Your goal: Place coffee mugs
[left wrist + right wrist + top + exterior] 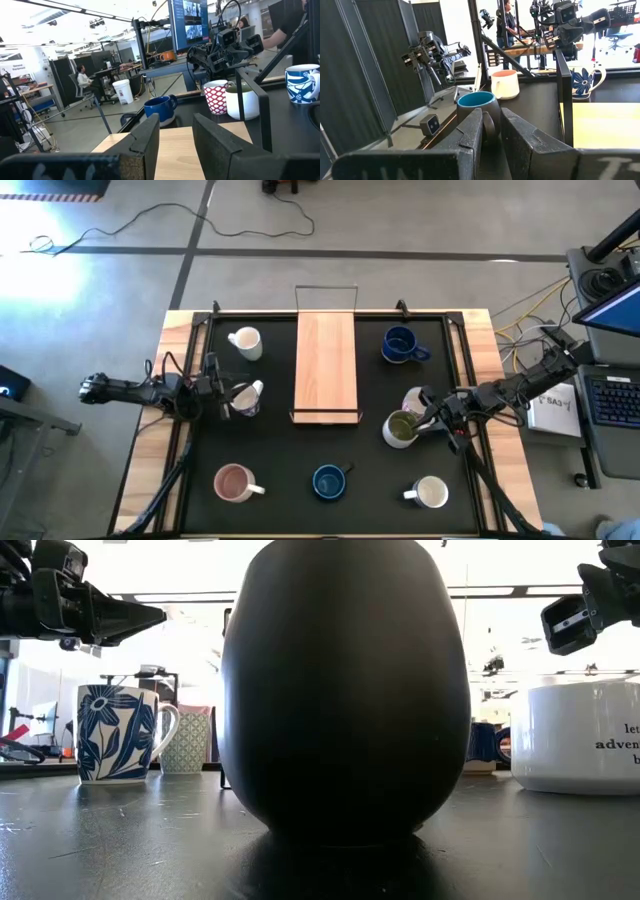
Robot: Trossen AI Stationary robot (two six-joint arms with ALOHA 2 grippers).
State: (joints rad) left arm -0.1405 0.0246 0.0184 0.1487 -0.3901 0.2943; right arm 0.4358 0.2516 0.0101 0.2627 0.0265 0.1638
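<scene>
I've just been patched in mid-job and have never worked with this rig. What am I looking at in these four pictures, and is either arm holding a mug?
This is a robot with two dark arms, each ending in two fingers. The overhead picture shows the whole table. The left gripper is close to a blue-flowered mug. The right gripper is close to an olive mug and a red-patterned mug. A wooden board lies in the middle, with five more mugs around it. The table-level picture is mostly blocked by one dark mug right in front of the camera. The other two pictures look out from each wrist, past that arm's own fingers. Both pairs of fingers stand apart with nothing between them, so neither arm holds anything.
</scene>
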